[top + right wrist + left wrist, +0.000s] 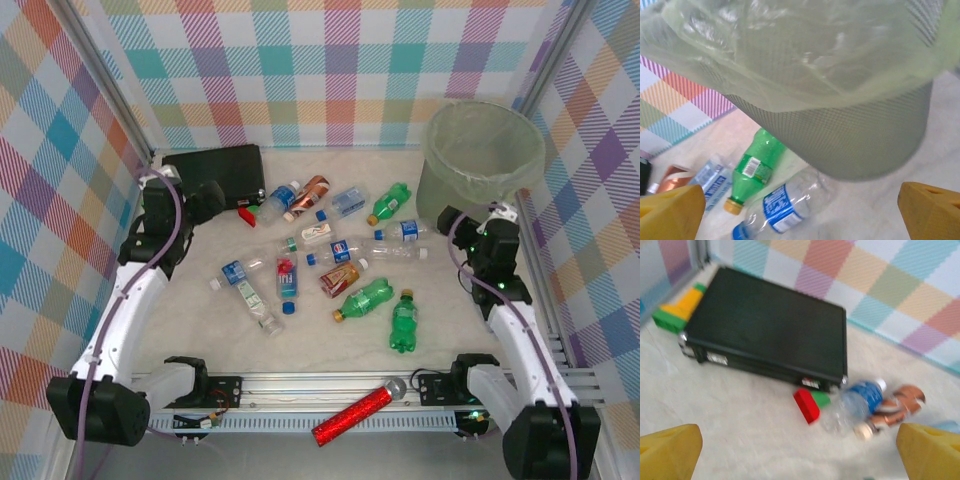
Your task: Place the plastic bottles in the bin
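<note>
Both arms are at the start of a pick. The left gripper and the right gripper each stand fully spread, with nothing between the fingers. The bottles lie scattered on their sides across the middle of the table, none lifted. The bin stands upright in the far right corner.

The right gripper hovers just beside the bin's wall. Its easiest target looks like the clear bottle lying close to the bin's base, with the green bottle just beside it. A good grasp would straddle the clear bottle across its body, near the label, with the fingers square to its length. Thin plastic will likely dent and roll, so the closing should be centred. The bottle must then rise above the rim before crossing over. It should be let go well inside, so that the liner is not dragged.

The left gripper faces a blue-labelled bottle just beside the corner of the case and near a red block. Coming at it from the open table side would likely avoid both.

From above, the bin shows its liner and no bottle inside. The case is shut, so its contents cannot be told.
</note>
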Controlling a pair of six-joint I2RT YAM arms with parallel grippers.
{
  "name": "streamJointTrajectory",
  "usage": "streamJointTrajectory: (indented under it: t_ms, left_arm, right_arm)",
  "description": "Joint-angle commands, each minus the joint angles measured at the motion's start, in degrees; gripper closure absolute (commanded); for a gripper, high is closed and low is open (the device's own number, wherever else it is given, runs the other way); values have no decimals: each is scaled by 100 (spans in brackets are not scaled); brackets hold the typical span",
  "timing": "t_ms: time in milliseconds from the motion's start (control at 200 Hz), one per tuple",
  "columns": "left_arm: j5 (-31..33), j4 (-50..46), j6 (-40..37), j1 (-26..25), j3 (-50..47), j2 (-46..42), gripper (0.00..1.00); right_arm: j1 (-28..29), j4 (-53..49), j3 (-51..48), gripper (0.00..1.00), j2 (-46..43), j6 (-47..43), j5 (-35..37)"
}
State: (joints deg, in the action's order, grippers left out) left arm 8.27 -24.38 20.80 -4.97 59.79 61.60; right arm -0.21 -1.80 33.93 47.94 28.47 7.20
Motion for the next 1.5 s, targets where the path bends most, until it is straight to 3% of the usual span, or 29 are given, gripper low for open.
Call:
streamJointTrajectory:
  t_ms: [0, 155, 355, 560, 760, 1005, 1325, 1495]
  left_arm:
    - [-945, -453, 495, -64, -292, -386, 0]
    - [-813, -233, 717, -772, -648, -986, 0]
    - [28, 160, 787, -2229, -977, -1394, 0]
    - [647, 596, 759, -3399, -1166, -1197, 0]
    - [1059, 1344, 240, -4320, -1360, -734, 0]
    - [1282, 1730, -277, -4548, -1466, -264, 0]
    - [1548, 2106, -429, -4548, -2025, -524, 0]
    - [1619, 2279, -475, -4548, -2294, -642, 0]
  right_arm:
    - [-7, -1109, 47, 1, -497, 729, -346]
    - [-6, -1436, 234, 1, -575, 625, -763]
    - [-6, -1983, 616, 1, 53, 453, -1025]
    - [-7, -2725, 1057, 1, 696, 457, -1043]
    - [-13, -3763, 1435, 1, 1249, 354, -598]
    - [-252, -4508, 1382, 1, 1419, 386, 251]
    - [-1402, -4590, 1094, 1, 1457, 563, 173]
    - [-2258, -4447, 1049, 1, 1395, 342, -353]
